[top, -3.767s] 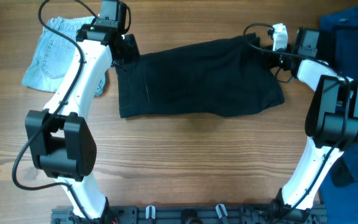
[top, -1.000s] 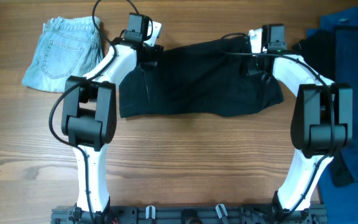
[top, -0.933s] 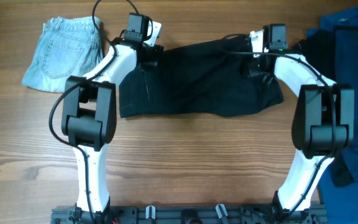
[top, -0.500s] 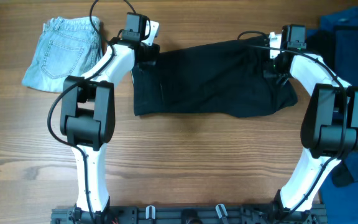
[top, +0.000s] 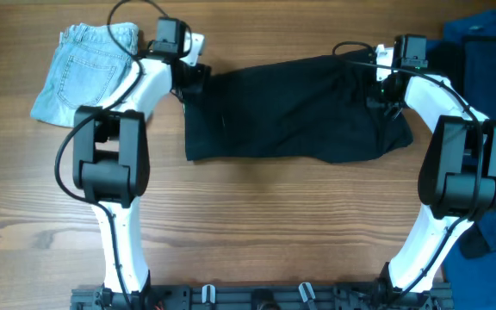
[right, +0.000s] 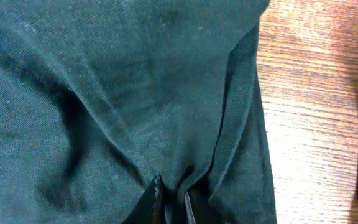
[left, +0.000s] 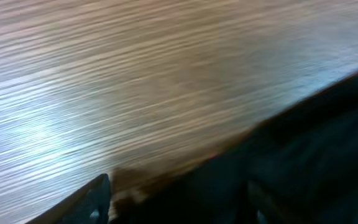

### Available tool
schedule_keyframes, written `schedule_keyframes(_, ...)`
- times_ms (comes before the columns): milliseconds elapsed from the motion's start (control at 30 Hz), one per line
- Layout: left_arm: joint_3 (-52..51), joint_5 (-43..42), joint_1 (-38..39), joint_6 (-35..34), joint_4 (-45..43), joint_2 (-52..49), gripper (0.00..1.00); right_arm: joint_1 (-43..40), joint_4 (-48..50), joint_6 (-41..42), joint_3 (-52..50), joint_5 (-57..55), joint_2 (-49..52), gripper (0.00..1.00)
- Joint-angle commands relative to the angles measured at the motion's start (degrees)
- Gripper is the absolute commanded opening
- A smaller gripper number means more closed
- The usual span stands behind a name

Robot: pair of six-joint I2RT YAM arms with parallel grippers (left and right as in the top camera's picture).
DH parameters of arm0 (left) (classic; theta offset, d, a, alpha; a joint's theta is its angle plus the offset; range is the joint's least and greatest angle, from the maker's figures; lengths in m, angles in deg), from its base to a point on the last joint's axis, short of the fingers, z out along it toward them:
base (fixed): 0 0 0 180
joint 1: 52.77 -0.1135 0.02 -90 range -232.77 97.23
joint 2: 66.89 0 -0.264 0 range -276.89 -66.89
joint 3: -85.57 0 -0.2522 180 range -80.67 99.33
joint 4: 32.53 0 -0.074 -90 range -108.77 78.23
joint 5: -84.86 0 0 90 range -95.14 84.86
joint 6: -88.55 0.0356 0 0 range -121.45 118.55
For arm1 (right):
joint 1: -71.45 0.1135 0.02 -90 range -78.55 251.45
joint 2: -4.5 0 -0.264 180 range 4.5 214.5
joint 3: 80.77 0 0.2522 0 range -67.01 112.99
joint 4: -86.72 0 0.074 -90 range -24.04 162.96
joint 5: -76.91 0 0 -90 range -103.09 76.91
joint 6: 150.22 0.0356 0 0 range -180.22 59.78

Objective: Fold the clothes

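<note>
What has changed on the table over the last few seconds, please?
The black garment was dragged toward the robot's right. The left gripper then opened, let go of its corner and backed off toward the jeans. The right gripper stays shut on a fold of the cloth. The jeans and the blue clothes pile have not moved.

A black garment lies spread flat across the upper middle of the frame, long side running left to right, rumpled at its right end. Folded pale denim shorts sit at upper left. Dark blue clothes are heaped at the right edge.
</note>
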Motion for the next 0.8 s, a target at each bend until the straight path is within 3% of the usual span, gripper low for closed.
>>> schedule_keyframes(0, 0.15, 0.20, -3.32, -7.28, 0.26, 3.32, 0.68, -1.14, -1.66, 0.72, -1.09, -1.44, 1.27, 0.11)
schedule_keyframes(133, 0.15, -6.67, -4.20, -7.19, 2.45, 3.32, 0.58, -1.14, -1.70, 0.72, -1.09, -1.46, 1.27, 0.12)
schedule_keyframes(233, 0.15, -8.15, -4.20, -7.21, 4.33, 3.32, 0.37, -1.14, -1.73, 0.74, -1.09, -1.44, 1.27, 0.12)
schedule_keyframes(300, 0.15, -8.55, -4.17, -7.23, 5.49, 3.32, 0.34, -1.14, -1.68, 0.72, -1.09, -1.44, 1.27, 0.13)
schedule_keyframes(500, 0.15, -12.61, -4.48, -7.28, 7.17, 3.63, 0.04, -1.14, -1.68, 0.70, -1.09, -1.46, 1.27, 0.13)
schedule_keyframes(767, -1.11, -11.63, -8.44, -11.69, 9.22, 3.63, 0.04, -1.14, -1.73, 0.72, -1.09, -1.46, 1.27, 0.12)
